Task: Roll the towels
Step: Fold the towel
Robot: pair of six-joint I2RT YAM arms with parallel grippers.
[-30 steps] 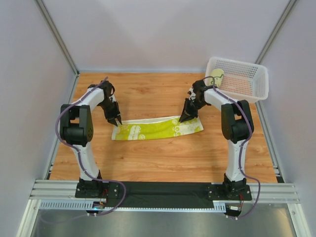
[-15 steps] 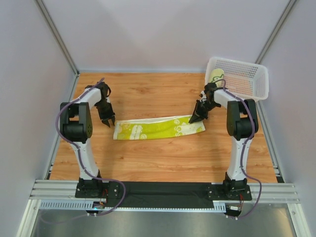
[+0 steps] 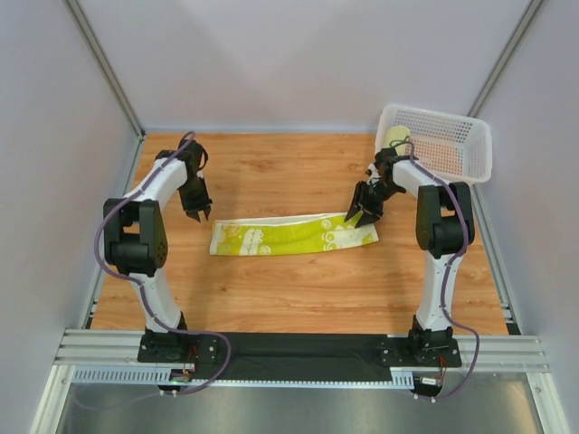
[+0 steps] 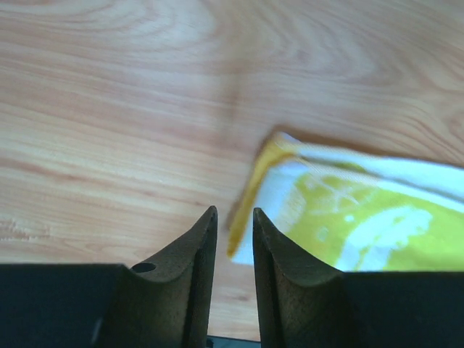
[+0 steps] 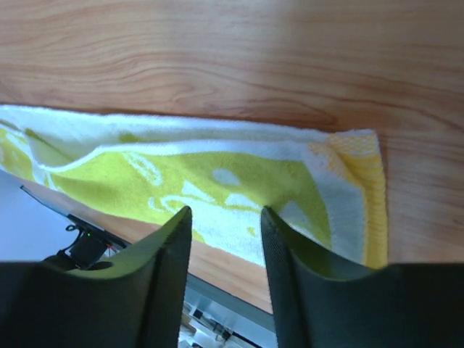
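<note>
One towel [image 3: 289, 235] lies flat on the wooden table as a long strip folded lengthwise, lime-green print up, with orange bands at both ends. My left gripper [image 3: 199, 217] hovers just off its left end, jaws a narrow gap apart with nothing between them. The left wrist view shows that gripper [image 4: 233, 212] with the towel [image 4: 362, 217] ahead and to the right. My right gripper [image 3: 359, 217] stands open over the towel's right end. In the right wrist view this gripper [image 5: 226, 210] is low above the towel [image 5: 181, 167], near the orange band, holding nothing.
A white perforated basket [image 3: 482, 154] sits at the back right corner of the table. A rolled cloth of the same print [image 3: 396, 137] rests in its left end. Metal frame posts and pale walls enclose the table on three sides.
My right gripper has opened and let go of the towel's right end, which has settled flat. My left gripper has drawn back up and left, off the towel's left end.
</note>
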